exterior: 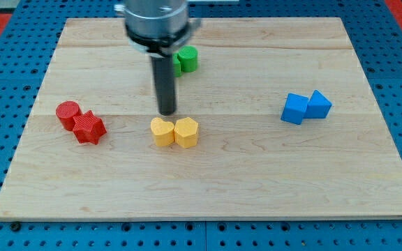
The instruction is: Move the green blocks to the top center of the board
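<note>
Two green blocks lie near the board's top centre, one partly hidden behind my rod. My tip [167, 111] stands below them, just above the two yellow blocks [174, 131], apart from the green blocks. The rod rises from the tip to the grey arm head at the view's top.
Two red blocks, a cylinder [67, 113] and a star shape [88, 128], lie at the view's left. Two blue blocks [306, 107] lie at the view's right. The wooden board [208, 188] sits on a blue pegboard.
</note>
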Available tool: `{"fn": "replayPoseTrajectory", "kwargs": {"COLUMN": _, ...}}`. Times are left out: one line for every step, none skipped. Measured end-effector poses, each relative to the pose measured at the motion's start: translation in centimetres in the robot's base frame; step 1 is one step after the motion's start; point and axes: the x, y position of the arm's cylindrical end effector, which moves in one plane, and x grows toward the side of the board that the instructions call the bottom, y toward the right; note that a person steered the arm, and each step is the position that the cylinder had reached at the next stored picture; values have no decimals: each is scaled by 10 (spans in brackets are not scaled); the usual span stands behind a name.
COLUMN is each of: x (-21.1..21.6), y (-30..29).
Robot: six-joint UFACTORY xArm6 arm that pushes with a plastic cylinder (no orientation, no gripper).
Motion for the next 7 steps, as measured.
{"fn": "replayPoseTrajectory", "kwargs": {"x": -7, "y": -31}}
{"fn": "replayPoseTrajectory", "kwargs": {"x": -6, "y": -41}}
{"fn": "replayPoseTrajectory", "kwargs": {"x": -30, "y": -53}}
{"fn": "replayPoseTrajectory", "kwargs": {"x": -39, "y": -54}}
{"fn": "replayPoseTrajectory", "kwargs": {"x": -54, "y": -37}}
{"fn": "replayPoseTrajectory", "kwargs": {"x": -65, "y": -6}}
{"fn": "replayPoseTrajectory", "kwargs": {"x": -65, "y": 2}}
